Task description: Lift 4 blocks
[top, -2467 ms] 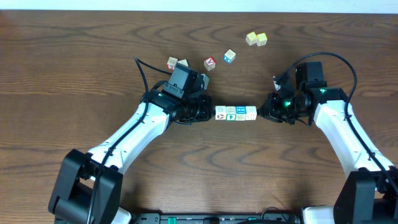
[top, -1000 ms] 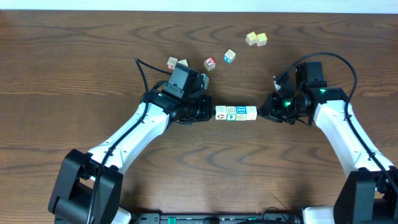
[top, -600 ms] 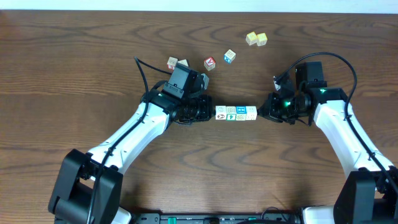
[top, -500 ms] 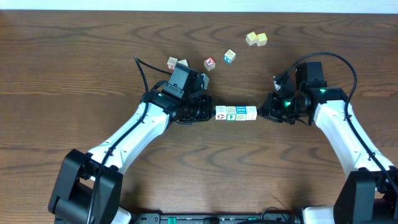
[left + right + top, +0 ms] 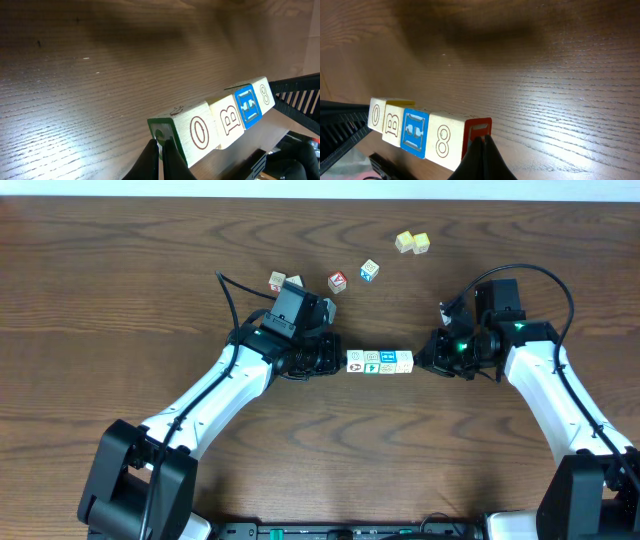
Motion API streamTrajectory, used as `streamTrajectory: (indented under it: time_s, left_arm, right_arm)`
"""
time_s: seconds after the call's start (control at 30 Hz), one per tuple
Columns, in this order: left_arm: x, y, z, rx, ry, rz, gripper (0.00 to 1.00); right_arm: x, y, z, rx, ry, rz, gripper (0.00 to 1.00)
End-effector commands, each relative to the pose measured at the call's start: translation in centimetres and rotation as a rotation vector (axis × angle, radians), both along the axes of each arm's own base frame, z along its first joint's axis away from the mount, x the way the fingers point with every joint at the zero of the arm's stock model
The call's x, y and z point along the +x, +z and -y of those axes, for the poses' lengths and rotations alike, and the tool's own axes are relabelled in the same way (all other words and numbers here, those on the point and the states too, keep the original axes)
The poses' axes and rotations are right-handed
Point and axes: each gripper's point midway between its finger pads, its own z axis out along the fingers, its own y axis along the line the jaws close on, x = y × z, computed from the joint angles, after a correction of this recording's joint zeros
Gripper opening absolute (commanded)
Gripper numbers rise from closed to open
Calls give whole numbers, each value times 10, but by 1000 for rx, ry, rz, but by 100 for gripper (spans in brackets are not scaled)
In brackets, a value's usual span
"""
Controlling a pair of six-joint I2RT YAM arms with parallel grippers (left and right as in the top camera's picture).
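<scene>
1. Between your two gripper tips lies the row of four blocks (image 5: 379, 362), set end to end. The left gripper (image 5: 338, 361) and right gripper (image 5: 422, 361) are both clenched, with nothing inside, and each tip butts against one end of the row.
2. Only end pressure seems to hold the row. If either arm eases outward, the middle blocks could drop.
3. An uneven rise could buckle the row.
4. Beyond the left gripper lie a red-faced cube (image 5: 338, 281) and a pale-blue cube (image 5: 370, 270), well apart from it. The two yellow cubes (image 5: 411, 242) lie farther off. Nothing blocks a straight lift.
</scene>
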Motion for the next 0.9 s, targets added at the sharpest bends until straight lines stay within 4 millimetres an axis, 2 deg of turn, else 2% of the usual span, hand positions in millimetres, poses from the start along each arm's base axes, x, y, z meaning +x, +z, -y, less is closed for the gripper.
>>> streamTrajectory:
  time_s: [0.0, 0.4, 0.87]
  left_arm:
    - [-22, 23, 29, -128, -109, -22, 8]
    - [-22, 23, 29, -129, -106, -24, 7]
    - [-21, 22, 28, -123, -103, -22, 7]
  right_arm:
    - [-11, 34, -47, 195, 120, 23, 1]
    - [-14, 34, -61, 185, 160, 41, 1]
    - [-12, 32, -58, 163, 145, 39, 1]
